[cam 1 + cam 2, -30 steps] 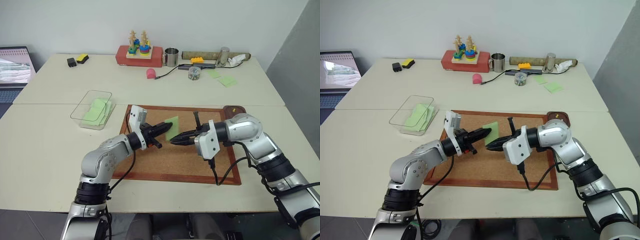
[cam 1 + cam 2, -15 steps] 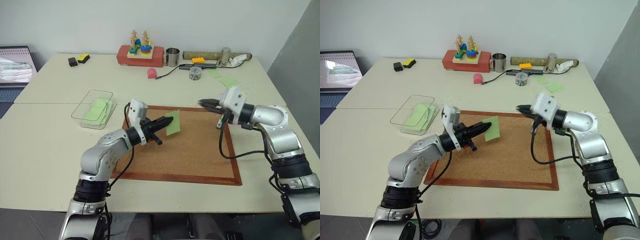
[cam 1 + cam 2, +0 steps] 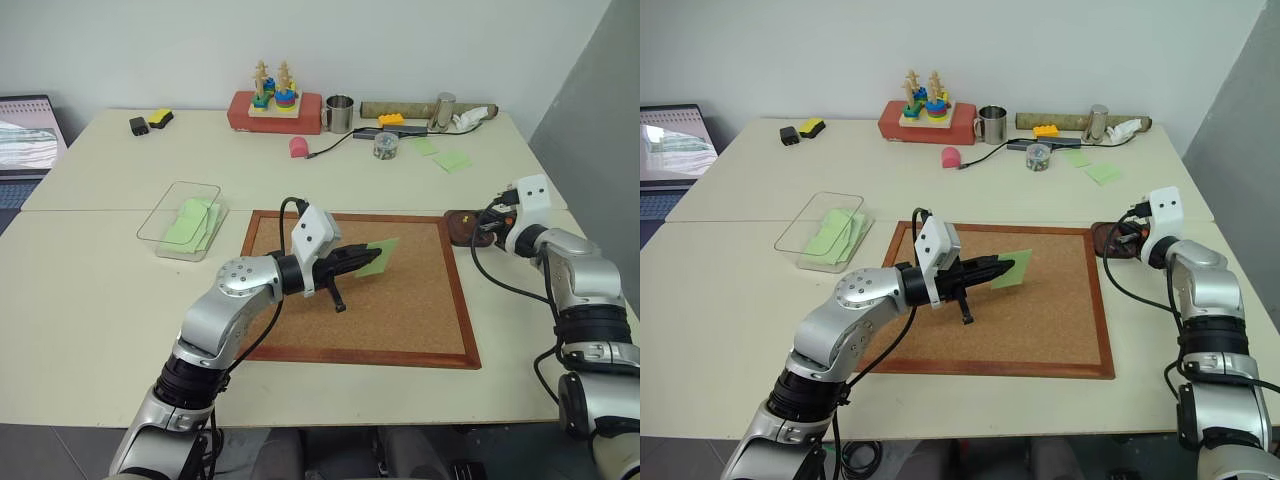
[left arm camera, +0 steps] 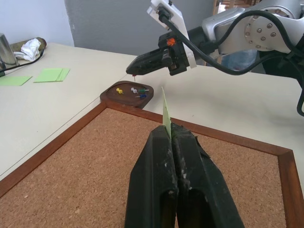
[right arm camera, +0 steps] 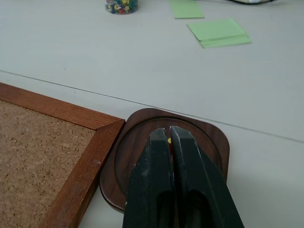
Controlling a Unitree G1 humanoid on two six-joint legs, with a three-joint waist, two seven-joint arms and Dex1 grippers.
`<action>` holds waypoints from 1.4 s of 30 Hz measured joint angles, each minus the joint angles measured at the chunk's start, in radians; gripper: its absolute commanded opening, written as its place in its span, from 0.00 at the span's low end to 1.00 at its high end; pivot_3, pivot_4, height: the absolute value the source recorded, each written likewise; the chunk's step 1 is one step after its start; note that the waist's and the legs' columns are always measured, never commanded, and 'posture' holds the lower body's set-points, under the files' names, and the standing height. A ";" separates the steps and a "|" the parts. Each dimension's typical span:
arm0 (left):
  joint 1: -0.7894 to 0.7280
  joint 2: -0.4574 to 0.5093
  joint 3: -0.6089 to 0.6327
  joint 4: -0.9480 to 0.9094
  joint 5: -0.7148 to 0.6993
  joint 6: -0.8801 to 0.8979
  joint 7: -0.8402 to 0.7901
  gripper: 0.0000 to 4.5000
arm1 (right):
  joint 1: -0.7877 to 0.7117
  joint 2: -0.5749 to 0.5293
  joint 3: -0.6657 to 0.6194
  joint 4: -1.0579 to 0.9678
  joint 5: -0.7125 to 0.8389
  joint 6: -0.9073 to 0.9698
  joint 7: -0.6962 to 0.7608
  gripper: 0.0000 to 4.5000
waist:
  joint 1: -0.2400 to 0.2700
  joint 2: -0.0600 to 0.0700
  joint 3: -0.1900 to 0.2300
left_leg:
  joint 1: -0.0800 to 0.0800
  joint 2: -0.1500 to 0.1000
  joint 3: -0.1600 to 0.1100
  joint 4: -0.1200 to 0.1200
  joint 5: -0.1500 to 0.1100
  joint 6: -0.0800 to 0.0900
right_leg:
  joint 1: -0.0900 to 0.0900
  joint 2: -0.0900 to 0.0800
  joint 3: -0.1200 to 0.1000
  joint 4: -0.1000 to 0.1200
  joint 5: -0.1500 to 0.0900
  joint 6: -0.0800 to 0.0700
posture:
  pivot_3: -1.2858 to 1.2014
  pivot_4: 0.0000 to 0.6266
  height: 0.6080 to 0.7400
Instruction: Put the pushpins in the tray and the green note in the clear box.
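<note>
Right end effector (image 4: 135, 72) now over tray (image 4: 110, 91)

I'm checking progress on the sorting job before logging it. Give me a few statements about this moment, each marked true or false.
1. The left end effector is shut on the green note. True.
2. The green note already lies in the clear box. False: it is held above the corkboard; the box holds other green notes.
3. The right end effector hangs over the tray. True.
4. The tray holds nothing. False: several pushpins lie in it.
5. The tray sits on the middle of the corkboard. False: it sits on the table just outside the board's far right corner.
</note>
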 measured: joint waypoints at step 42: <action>-0.065 0.048 0.273 0.159 0.030 0.019 0.184 0.00 | 0.039 0.040 -0.010 -0.213 0.146 -0.093 0.112 1.00 | -0.008 0.000 0.000 | -0.001 0.001 -0.002 -0.001 0.000 0.000 | 0.000 0.000 -0.002 0.000 0.000 0.000 | 0.52 0.24 1.00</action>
